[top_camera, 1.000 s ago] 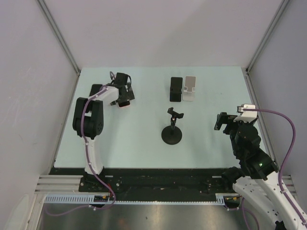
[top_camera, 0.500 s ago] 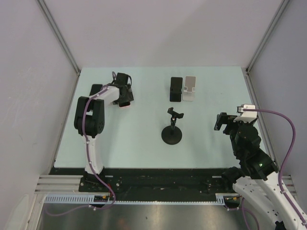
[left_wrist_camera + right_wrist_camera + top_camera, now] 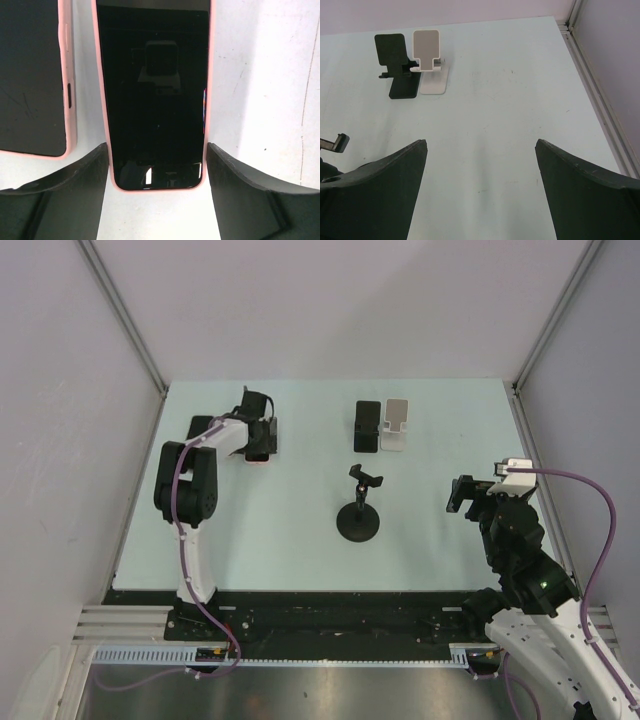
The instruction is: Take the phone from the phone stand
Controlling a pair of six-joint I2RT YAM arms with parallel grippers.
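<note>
A phone in a pink case lies screen up, low over or on the table at the far left. My left gripper has its fingers pressed on both long sides of its near end, shut on it. A second pink-cased phone lies just to its left. The phone stands are all bare: a black one, a white one and a clamp stand on a round base. My right gripper is open and empty at the right.
The black stand and white stand are far ahead of the right gripper, with the clamp stand's arm at its left. The enclosure walls and metal frame border the table.
My left gripper has turned a little in place and closed on the phone. The right arm has not moved.
</note>
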